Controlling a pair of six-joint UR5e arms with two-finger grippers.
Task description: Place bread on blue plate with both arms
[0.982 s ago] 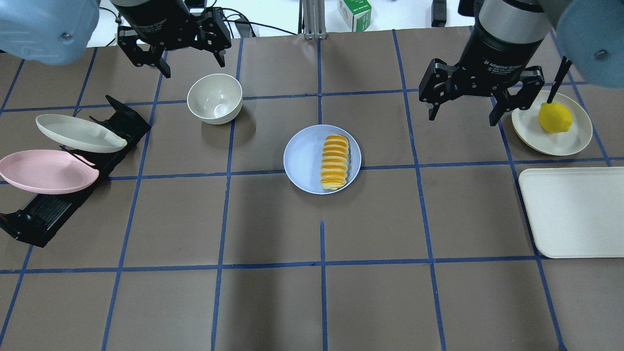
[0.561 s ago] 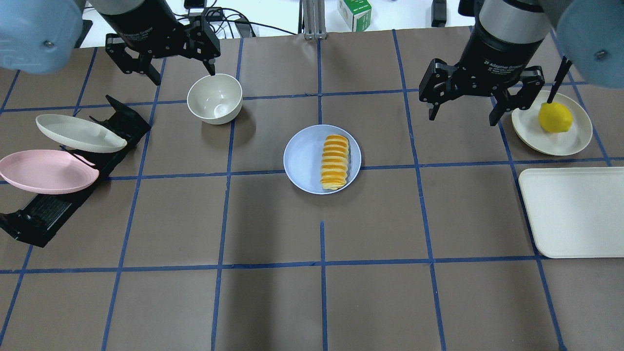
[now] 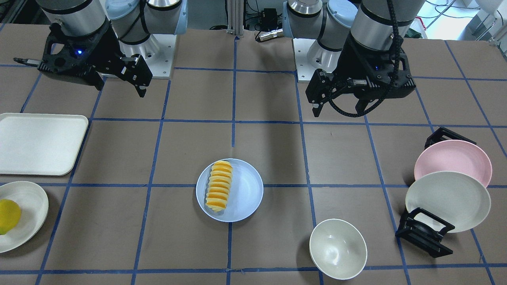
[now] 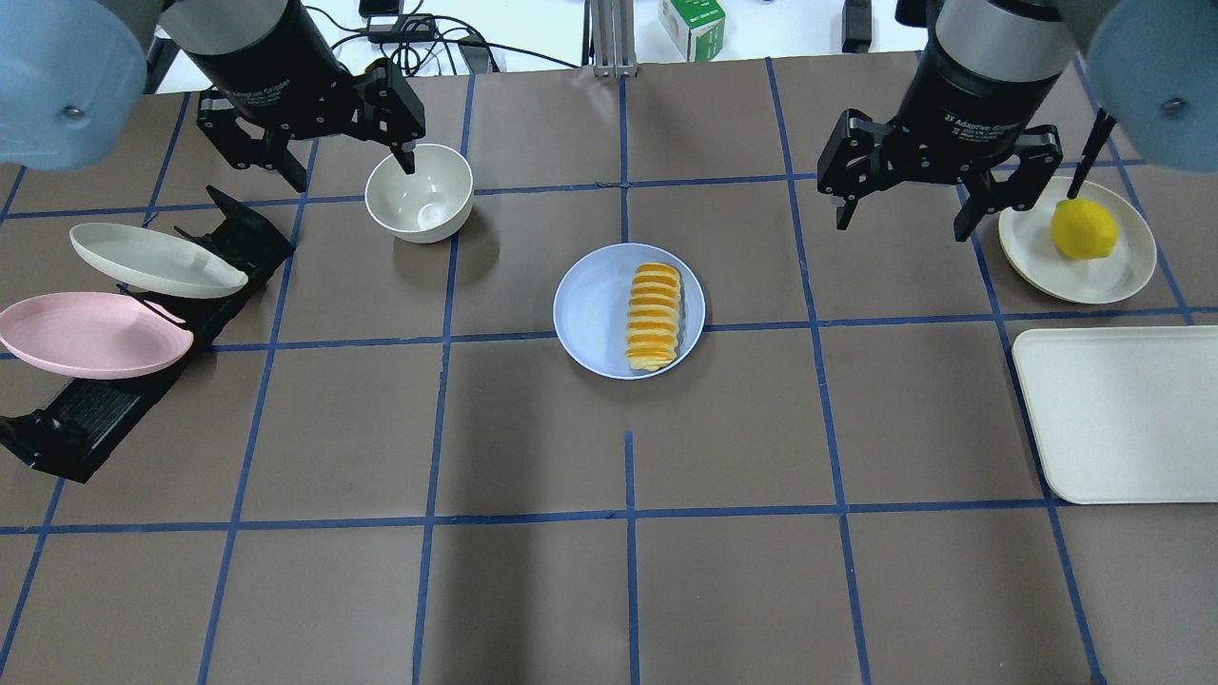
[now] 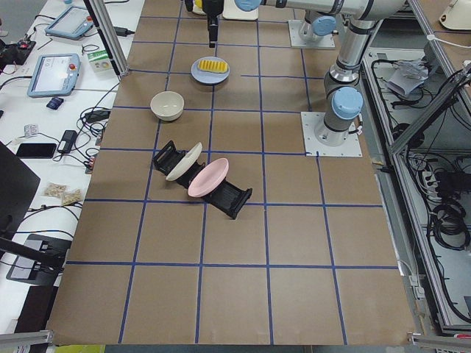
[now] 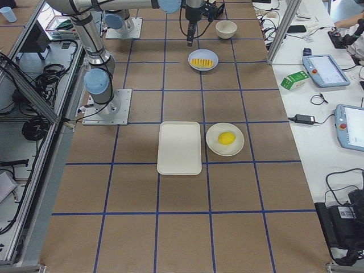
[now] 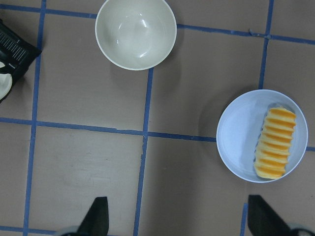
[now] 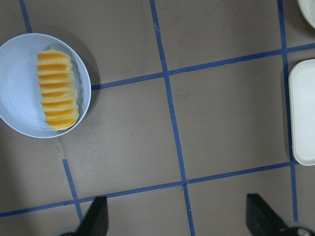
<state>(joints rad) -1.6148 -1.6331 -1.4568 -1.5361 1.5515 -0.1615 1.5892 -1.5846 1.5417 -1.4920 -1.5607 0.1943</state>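
Front-facing view: the bread (image 3: 219, 186) lies on the blue plate (image 3: 247, 190) mid-tabletop, its long axis running near to far. Overhead: the left end effector (image 4: 349, 169) and right end effector (image 4: 902, 224) hang wide open and empty, far of the plate. The right is perhaps slightly nearer. Since a second ago, only the left has shifted, toward the bowl (image 4: 419, 195).

Blue plate (image 4: 590, 314) in all six views
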